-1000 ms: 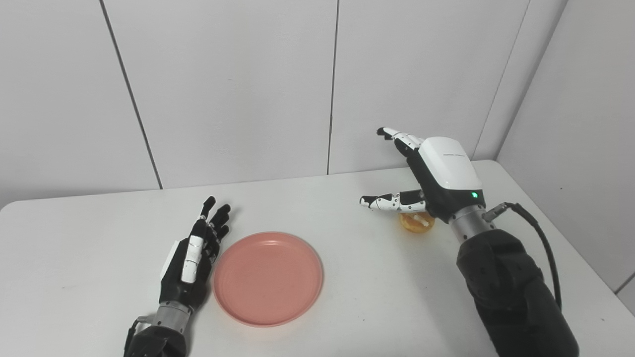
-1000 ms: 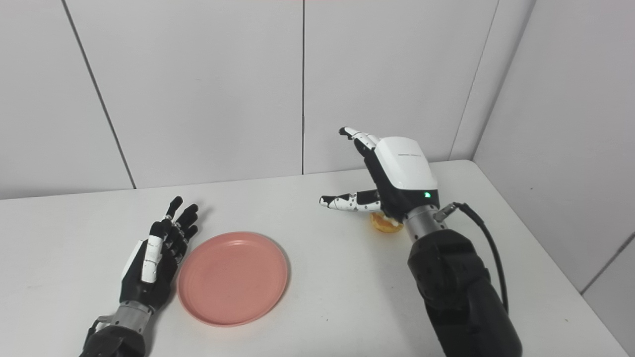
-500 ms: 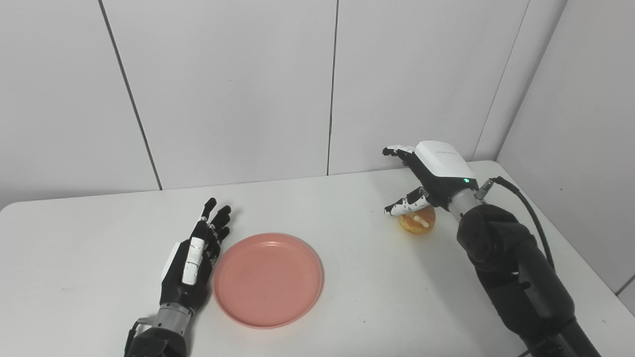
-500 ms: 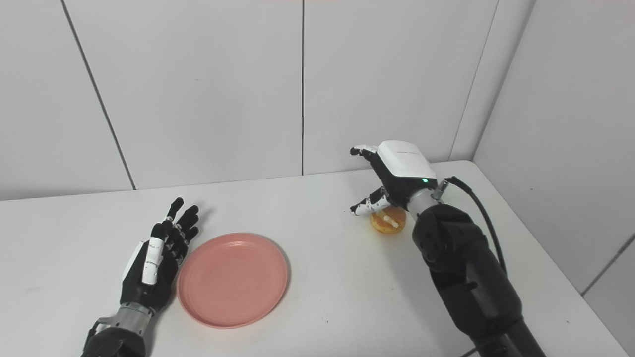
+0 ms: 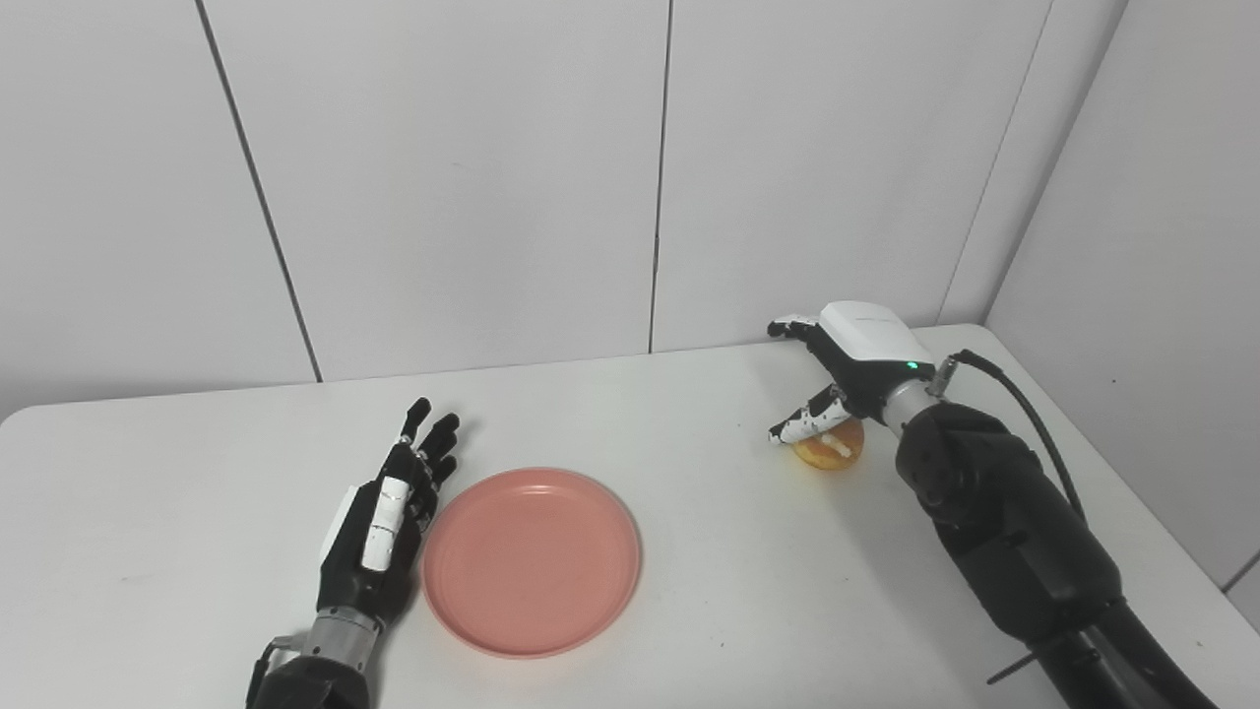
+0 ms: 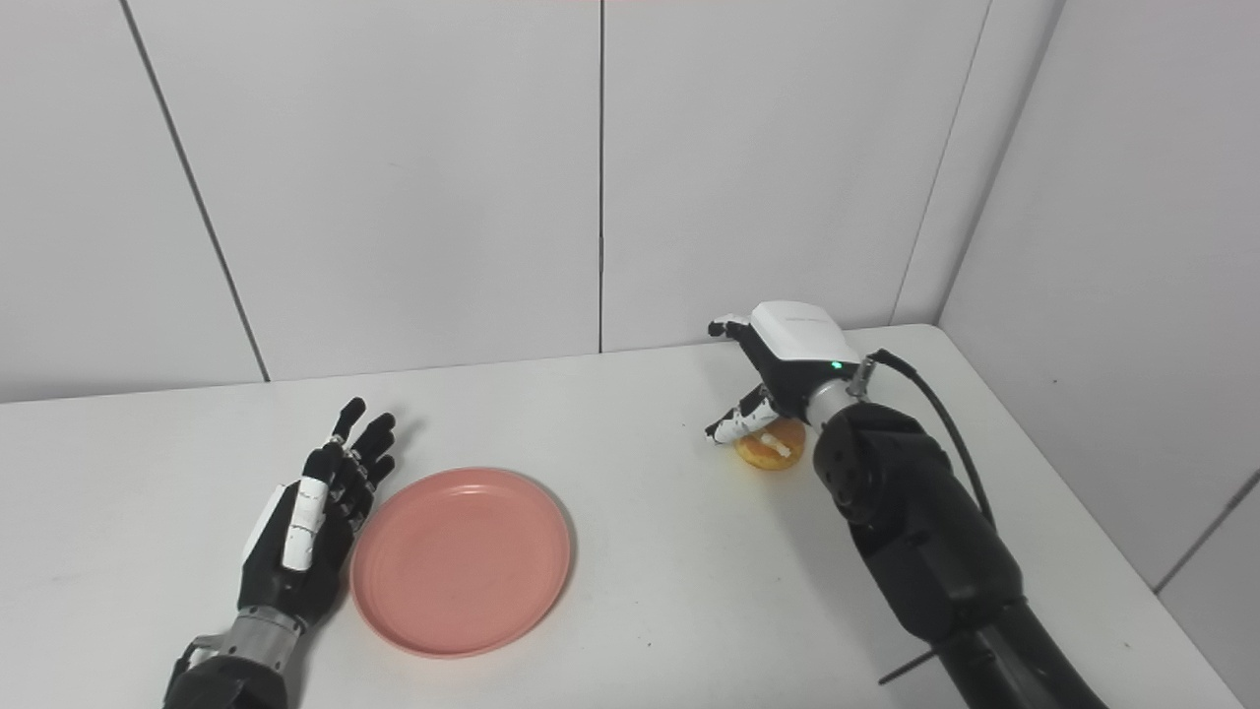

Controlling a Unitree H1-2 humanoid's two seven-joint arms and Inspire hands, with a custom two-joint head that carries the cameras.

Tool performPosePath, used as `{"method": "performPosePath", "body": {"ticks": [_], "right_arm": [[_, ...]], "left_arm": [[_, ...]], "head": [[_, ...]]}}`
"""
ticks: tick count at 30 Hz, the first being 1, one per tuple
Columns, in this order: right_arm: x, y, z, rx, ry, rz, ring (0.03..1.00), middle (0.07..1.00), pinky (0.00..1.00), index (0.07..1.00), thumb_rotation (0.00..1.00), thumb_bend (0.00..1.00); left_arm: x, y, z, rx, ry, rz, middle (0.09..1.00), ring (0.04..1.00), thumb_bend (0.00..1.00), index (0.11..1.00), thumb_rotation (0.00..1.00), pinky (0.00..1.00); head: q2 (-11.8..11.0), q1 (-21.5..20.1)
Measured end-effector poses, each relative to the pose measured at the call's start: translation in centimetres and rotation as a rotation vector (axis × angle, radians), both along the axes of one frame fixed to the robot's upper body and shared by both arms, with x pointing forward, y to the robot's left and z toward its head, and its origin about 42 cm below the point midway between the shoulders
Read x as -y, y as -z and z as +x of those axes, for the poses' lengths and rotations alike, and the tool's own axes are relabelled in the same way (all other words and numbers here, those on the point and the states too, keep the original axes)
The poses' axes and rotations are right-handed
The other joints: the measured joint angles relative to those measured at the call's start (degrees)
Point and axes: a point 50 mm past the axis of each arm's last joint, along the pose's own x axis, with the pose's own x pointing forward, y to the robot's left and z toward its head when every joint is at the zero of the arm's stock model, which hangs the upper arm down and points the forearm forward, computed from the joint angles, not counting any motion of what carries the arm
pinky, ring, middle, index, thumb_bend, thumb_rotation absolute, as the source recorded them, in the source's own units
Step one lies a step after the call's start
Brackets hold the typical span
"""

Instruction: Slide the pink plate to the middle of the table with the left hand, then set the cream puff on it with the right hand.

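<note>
White table (image 5: 689, 591), grey walls; left hand (image 5: 379, 527) spread, right hand (image 5: 856, 359) spread over cream puff (image 5: 829, 448).

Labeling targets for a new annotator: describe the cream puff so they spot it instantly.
On the white table, look to the right side near the back edge, under the right hand. The cream puff is the small round golden pastry there, unlike the large flat pink plate.

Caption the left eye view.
Right hand open over the cream puff; left hand beside the pink plate.
</note>
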Motion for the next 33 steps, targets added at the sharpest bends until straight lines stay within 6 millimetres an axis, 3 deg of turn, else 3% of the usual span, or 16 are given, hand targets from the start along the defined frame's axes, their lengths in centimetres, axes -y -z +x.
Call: {"method": "performPosePath", "body": {"ticks": [6, 33], "right_arm": [[0.8, -0.2, 0.5, 0.002, 0.008, -0.040, 0.830, 0.855, 0.67, 0.818, 0.27, 1.00], [2.5, 2.4, 1.1, -0.186, 0.055, -0.014, 0.853, 0.869, 0.71, 0.812, 0.27, 1.00]], "left_arm": [[0.1, 0.0, 0.0, -0.001, 0.001, -0.002, 0.951, 0.987, 0.91, 1.000, 0.84, 1.00], [0.1, 0.1, 0.0, -0.006, 0.003, -0.002, 0.923, 0.972, 0.92, 1.000, 0.81, 1.00]], "head": [[0.09, 0.35], [1.23, 0.44]]}}
